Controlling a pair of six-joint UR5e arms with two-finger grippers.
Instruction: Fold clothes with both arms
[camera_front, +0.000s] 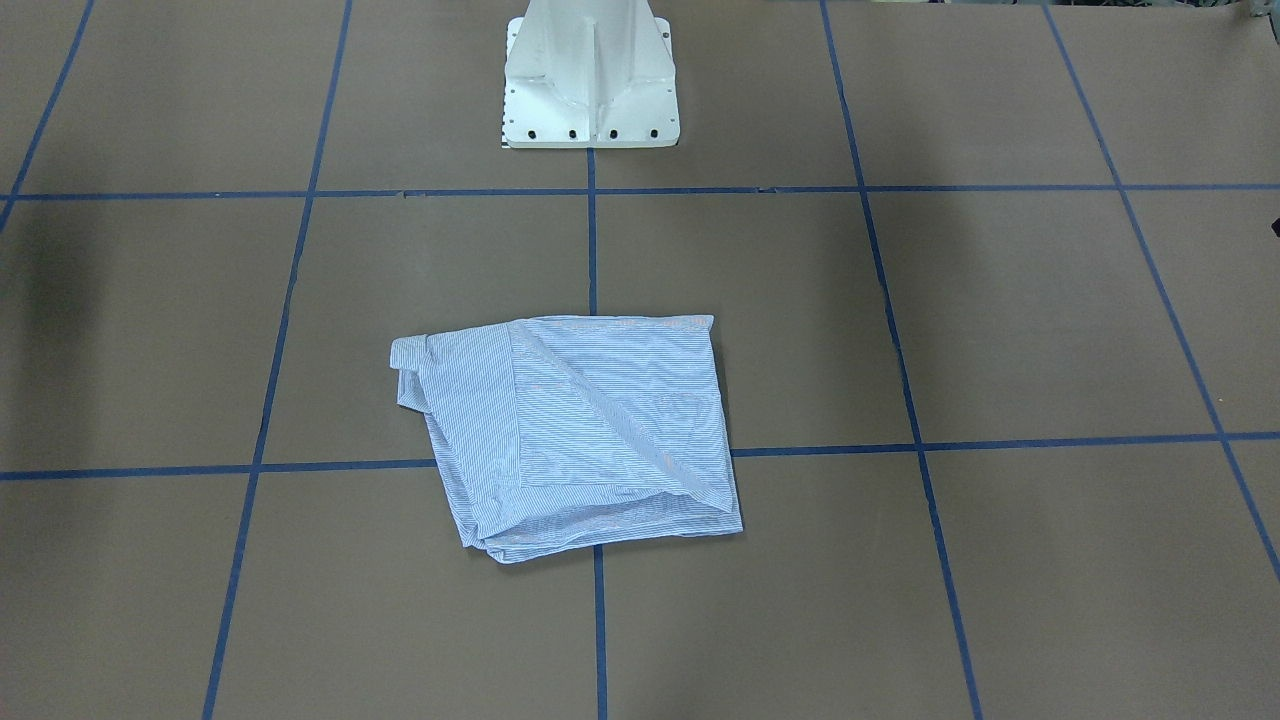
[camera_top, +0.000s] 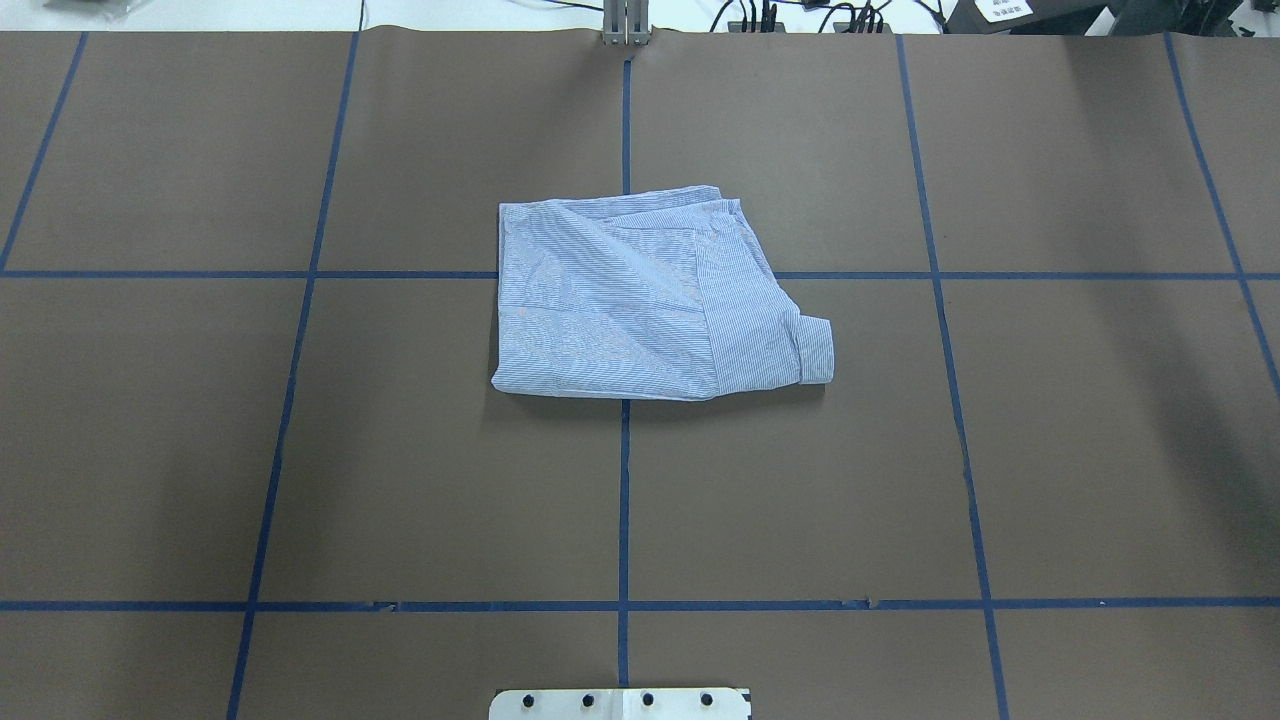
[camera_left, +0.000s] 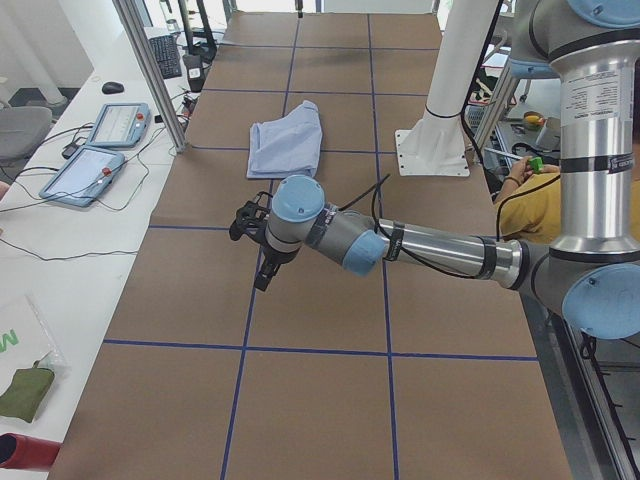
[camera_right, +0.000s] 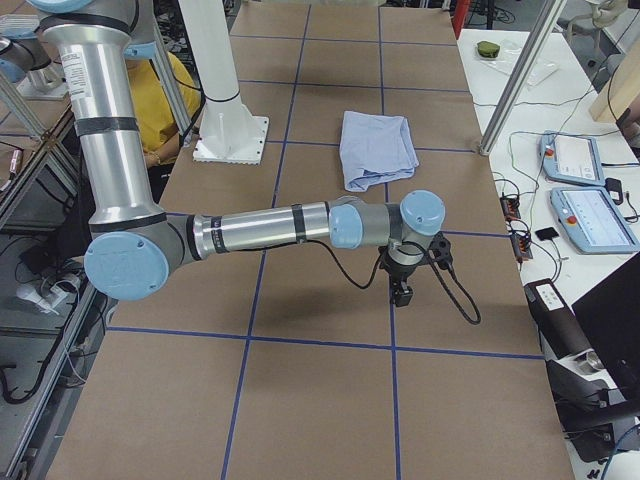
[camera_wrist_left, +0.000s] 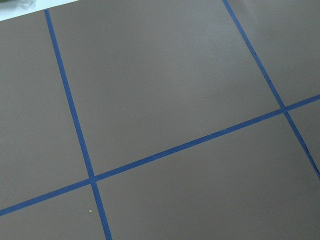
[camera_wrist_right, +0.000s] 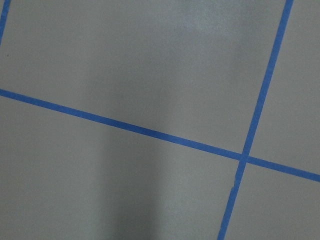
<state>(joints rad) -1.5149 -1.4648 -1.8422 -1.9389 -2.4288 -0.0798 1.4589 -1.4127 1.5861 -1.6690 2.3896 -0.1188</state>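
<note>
Brown table (camera_top: 400, 480) fills most of every view, and blue tape lines (camera_top: 624, 500) cut it into big squares. The left arm (camera_left: 440, 250) reaches out low over one end of the table, and the right arm (camera_right: 260, 230) reaches out low over the other end. The white base (camera_front: 590, 80) stands at the robot's edge of the table, between the two arms.

The shirt (camera_top: 640, 300) lies flat near the middle of the table, folded into a rough square. It sits right on the spot where the middle tape line crosses another line, out in front of the white base. One cuff (camera_top: 815, 350) sticks out on the robot's right side of the fold.

The left gripper (camera_left: 263, 280) points down over bare table, well apart from the shirt. The right gripper (camera_right: 402, 293) also points down over bare table, well apart from the shirt. Neither one has anything in it that I can see. Both show only in the side views, so I cannot tell how wide their jaws are. Each wrist camera sees brown table and blue lines, and the left one also sees a white strip past the table's edge.
</note>
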